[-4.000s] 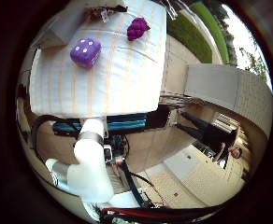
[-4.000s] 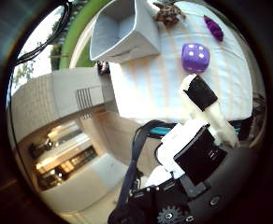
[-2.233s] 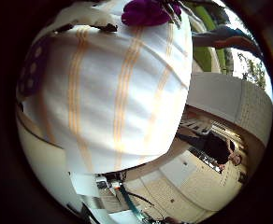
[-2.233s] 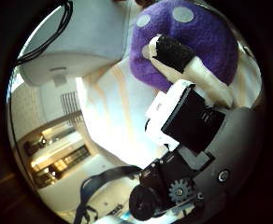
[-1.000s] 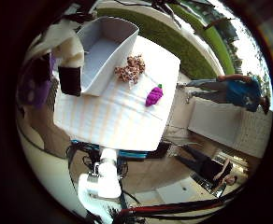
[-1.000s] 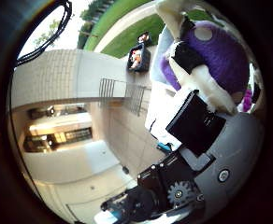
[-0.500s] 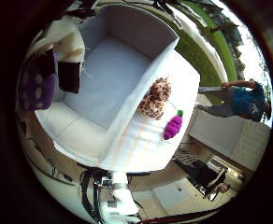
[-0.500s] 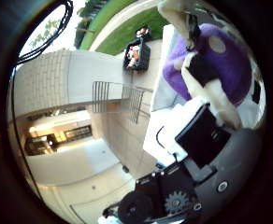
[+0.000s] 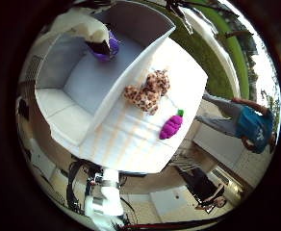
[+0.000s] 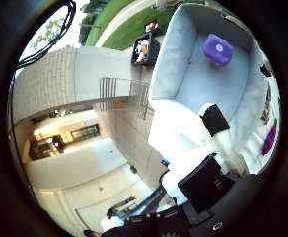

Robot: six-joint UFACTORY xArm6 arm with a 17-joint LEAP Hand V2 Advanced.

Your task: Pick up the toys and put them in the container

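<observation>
A white container (image 10: 169, 59) stands at one end of the table (image 9: 131, 142), which is covered with a pale striped cloth. A purple plush die (image 10: 217, 49) with pale dots lies loose on the container's floor. My hand (image 10: 205, 173) hangs above the container, open, and one white finger with a black tip (image 10: 213, 120) reaches out with nothing in it. Another finger (image 9: 90, 28) partly hides the die in the little finger side view. On the cloth, a leopard-spotted plush toy (image 9: 145, 91) lies against the container's outer wall. A purple plush fruit with a green top (image 9: 171, 126) lies further out.
Beyond the table's far edges is a green lawn (image 9: 212, 57). A black crate (image 10: 143, 49) with things in it sits on the ground near the container's end. The robot's base (image 9: 104, 202) stands at the table's near side.
The purple die was held in my curled fingers half a second ago. It now lies on the container's floor and my fingers have opened away from it.
</observation>
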